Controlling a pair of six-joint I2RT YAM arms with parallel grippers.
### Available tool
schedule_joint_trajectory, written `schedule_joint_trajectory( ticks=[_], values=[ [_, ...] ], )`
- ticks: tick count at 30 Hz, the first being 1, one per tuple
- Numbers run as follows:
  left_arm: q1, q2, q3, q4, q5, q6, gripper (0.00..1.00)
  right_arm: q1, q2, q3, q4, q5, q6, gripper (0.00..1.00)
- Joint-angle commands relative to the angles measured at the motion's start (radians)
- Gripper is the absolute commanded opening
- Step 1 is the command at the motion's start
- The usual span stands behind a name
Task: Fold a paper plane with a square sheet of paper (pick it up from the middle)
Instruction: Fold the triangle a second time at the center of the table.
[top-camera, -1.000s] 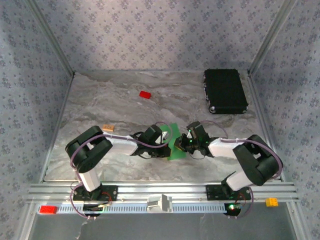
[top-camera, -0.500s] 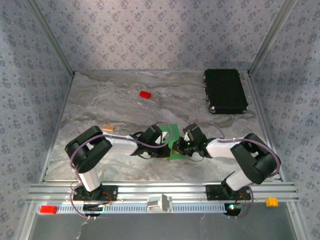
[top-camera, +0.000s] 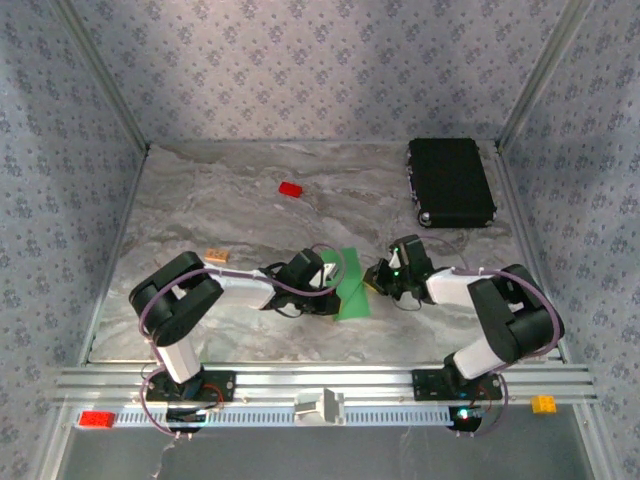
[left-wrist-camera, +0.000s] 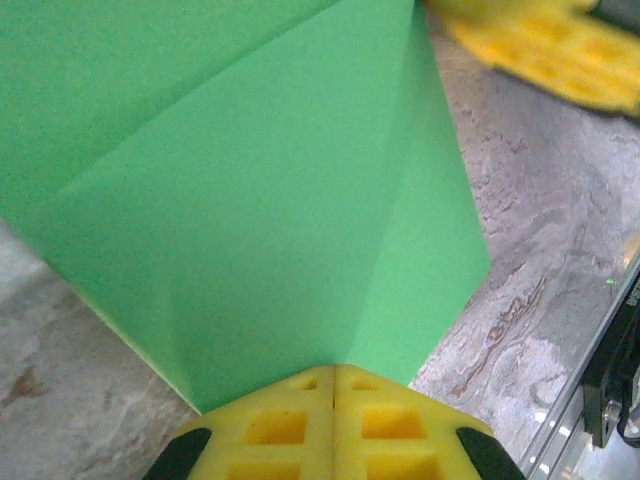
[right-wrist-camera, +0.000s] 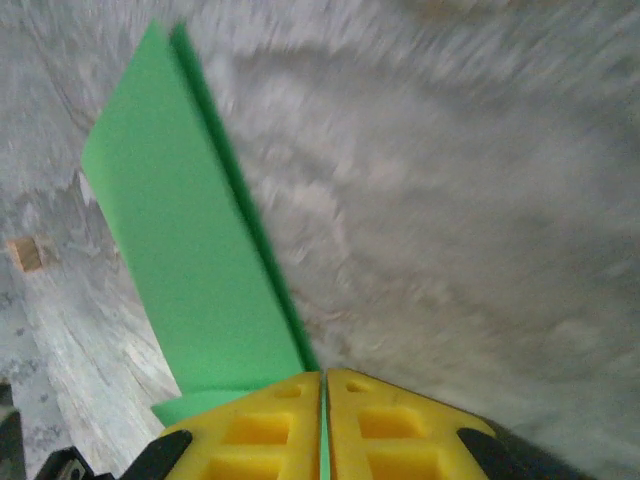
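Note:
The bright green sheet of paper (top-camera: 354, 300) is partly folded and lies nearly flat between my two arms at the table's near middle. My left gripper (top-camera: 337, 287) is shut on its left side. In the left wrist view the yellow fingers (left-wrist-camera: 300, 425) meet at the gripper tip (left-wrist-camera: 333, 372), and the creased paper (left-wrist-camera: 250, 200) rises from them. My right gripper (top-camera: 373, 282) is at the paper's right edge. In the right wrist view a green sliver shows at the gripper tip (right-wrist-camera: 323, 380), and the paper (right-wrist-camera: 190, 250) runs up and left.
A black rectangular case (top-camera: 451, 182) lies at the back right. A small red block (top-camera: 290, 188) sits at the back middle, and a tan block (top-camera: 217, 256) lies behind my left arm. The metal rail (top-camera: 320, 382) runs along the near edge.
My right gripper has drawn back to the right. More of the paper now shows. The left gripper has stayed put.

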Motion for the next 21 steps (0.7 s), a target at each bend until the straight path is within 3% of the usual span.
schedule_joint_trajectory(
  ticks=[1,6,12,16,21],
  values=[
    [0.013,0.014,-0.025,-0.191,-0.036,0.059,0.00,-0.028,-0.053,0.010,-0.049,-0.027,-0.051,0.11],
    [0.020,0.009,-0.023,-0.207,-0.033,0.081,0.00,0.039,-0.129,0.024,-0.053,-0.030,-0.047,0.12],
    [0.024,0.012,-0.018,-0.209,-0.027,0.089,0.00,0.170,-0.045,0.054,-0.004,0.013,-0.016,0.12],
    [0.026,0.017,-0.011,-0.210,-0.018,0.092,0.00,0.172,0.049,0.052,0.049,0.001,-0.003,0.11],
    [0.026,0.019,-0.007,-0.217,-0.017,0.099,0.00,0.106,0.076,0.042,0.044,0.013,-0.020,0.10]
  ],
)
